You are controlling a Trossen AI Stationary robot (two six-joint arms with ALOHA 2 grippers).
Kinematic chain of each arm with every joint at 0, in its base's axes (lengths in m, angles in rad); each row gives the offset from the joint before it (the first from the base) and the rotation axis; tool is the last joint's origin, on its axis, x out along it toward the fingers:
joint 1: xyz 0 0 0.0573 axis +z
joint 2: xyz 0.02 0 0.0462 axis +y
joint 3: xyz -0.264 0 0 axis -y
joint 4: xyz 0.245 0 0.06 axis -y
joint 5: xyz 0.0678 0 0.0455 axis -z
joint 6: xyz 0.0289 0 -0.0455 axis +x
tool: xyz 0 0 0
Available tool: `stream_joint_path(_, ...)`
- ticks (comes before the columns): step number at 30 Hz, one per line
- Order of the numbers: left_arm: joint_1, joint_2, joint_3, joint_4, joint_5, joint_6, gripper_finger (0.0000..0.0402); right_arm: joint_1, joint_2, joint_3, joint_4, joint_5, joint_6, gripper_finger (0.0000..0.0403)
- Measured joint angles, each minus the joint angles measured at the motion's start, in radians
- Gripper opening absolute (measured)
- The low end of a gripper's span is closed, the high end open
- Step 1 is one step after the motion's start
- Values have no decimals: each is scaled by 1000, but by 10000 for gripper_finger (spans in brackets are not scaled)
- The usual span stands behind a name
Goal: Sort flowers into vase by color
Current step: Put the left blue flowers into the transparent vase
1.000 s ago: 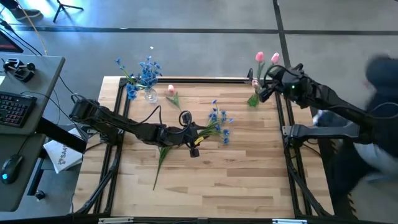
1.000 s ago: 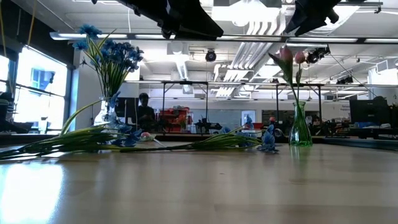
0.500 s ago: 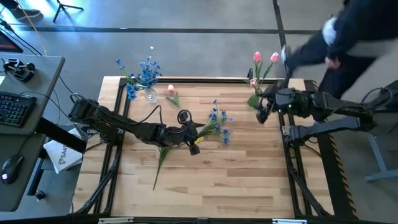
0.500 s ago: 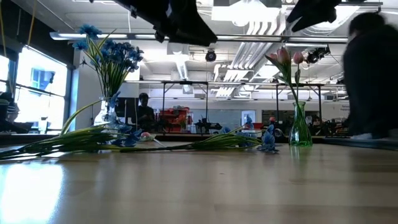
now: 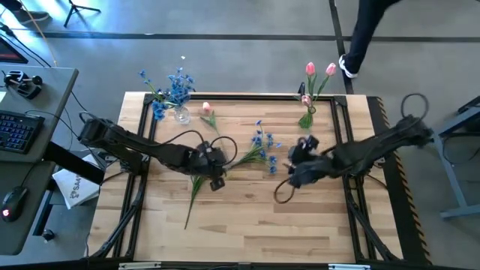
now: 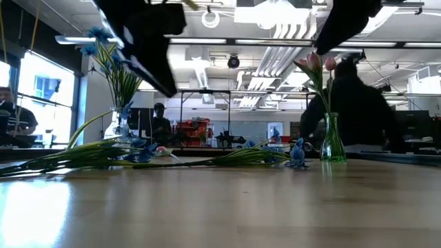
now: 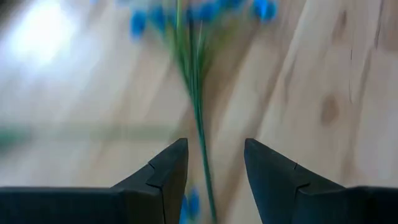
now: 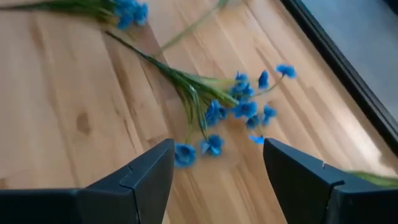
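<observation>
Several blue-blossom flowers [image 5: 262, 146] lie flat mid-table, their green stems running toward the near left. One pink tulip [image 5: 208, 112] lies by the clear vase [image 5: 181, 114], which holds blue flowers. A green vase [image 5: 307, 118] at the far right holds pink tulips [image 5: 320, 70]. My left gripper [image 5: 219, 160] hovers open over the stems; in its wrist view a stem [image 7: 200, 124] runs between its fingers [image 7: 214, 146]. My right gripper [image 5: 291, 161] is open just right of the blue blossoms [image 8: 242, 106], as its wrist view [image 8: 217, 149] shows.
Black rails [image 5: 225, 96] frame the wooden table. A cable loop [image 5: 281, 193] hangs off the right arm over the table. A person [image 5: 367, 30] walks beyond the far right corner and shows behind the green vase [image 6: 332, 141]. A desk with a keyboard [image 5: 19, 127] stands to the left.
My right arm swung from the green vase at the far right corner toward the near side and the table's middle, ending beside the blue flowers. My left gripper shifted a little toward the table's left along the stems. A person moved past the table's far right side.
</observation>
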Motion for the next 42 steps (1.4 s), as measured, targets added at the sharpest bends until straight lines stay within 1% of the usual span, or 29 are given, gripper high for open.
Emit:
stream_joint_path(4,-68,-29,42,-213,79,-189,147,27,126,0,-29,27,90,243)
stream_joint_path(8,-177,-61,53,-362,227,-392,147,33,228,-1,-52,29,93,243)
stream_joint_path(10,-241,-70,40,-417,270,-510,147,33,264,-1,-56,33,93,243)
stream_joint_path(12,-305,-71,23,-437,265,-610,147,31,288,-1,-56,39,93,243)
stream_joint_path(14,-359,-70,-10,-415,236,-716,147,31,299,-1,-56,45,89,243)
stream_joint_path(16,-379,-70,-57,-370,223,-834,147,30,301,-1,-57,60,88,243)
stream_joint_path(18,-376,-70,-102,-336,221,-903,149,31,300,-1,-58,88,87,243)
stream_joint_path(21,-358,-70,-173,-223,218,-926,161,31,294,-1,-60,106,82,243)
stream_joint_path(26,-283,-70,-261,-93,253,-920,206,31,291,-1,-61,125,64,243)
stream_joint_path(29,-239,-68,-283,-73,266,-893,228,31,291,-1,-61,131,63,243)
stream_joint_path(31,-213,-58,-283,-76,275,-865,232,31,291,-1,-61,131,64,243)
stream_joint_path(34,-185,-37,-284,-76,293,-814,223,31,291,-1,-58,132,67,243)
stream_joint_path(42,-145,51,-278,-75,381,-738,158,31,291,-1,-50,128,71,243)
